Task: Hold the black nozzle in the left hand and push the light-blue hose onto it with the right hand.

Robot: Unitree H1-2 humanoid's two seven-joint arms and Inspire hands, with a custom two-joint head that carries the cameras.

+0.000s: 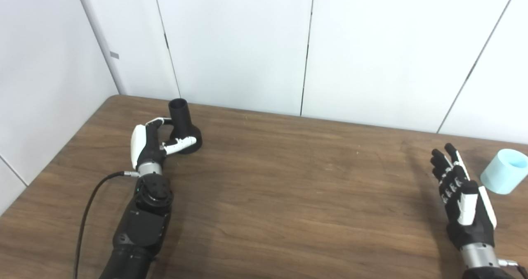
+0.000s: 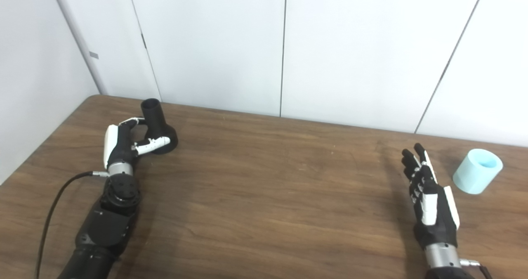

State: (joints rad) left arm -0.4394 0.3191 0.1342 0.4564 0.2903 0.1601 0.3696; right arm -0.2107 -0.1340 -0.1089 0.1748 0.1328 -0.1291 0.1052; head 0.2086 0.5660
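A wide, bare stretch of dark wood-grain table (image 1: 288, 196) is seen between the two arms. The far edge of the table is set against pale wall panels (image 1: 231, 39) with thin vertical seams, and the far-left corner is rounded.

The black nozzle (image 1: 184, 128) is stood upright near that far-left corner, close to the far edge. It is matt and smooth, formed as a narrow open tube above a wider flared base. The left hand (image 1: 154, 140) is placed just beside it on the left: one of its fingers (image 1: 181, 143) is laid across the front of the base, another is curled toward the tube from behind, so the nozzle is loosely ringed; a firm grip cannot be confirmed. A black cable (image 1: 88, 213) is trailed from the wrist toward the near edge.

The light-blue hose (image 2: 477, 171) is seen as a short, thick-walled cylinder of smooth pale plastic, standing upright with its open end facing up, near the right edge of the table. The right hand (image 2: 429, 196) is held just left of it, not touching, fingers straight and slightly spread, with nothing held.
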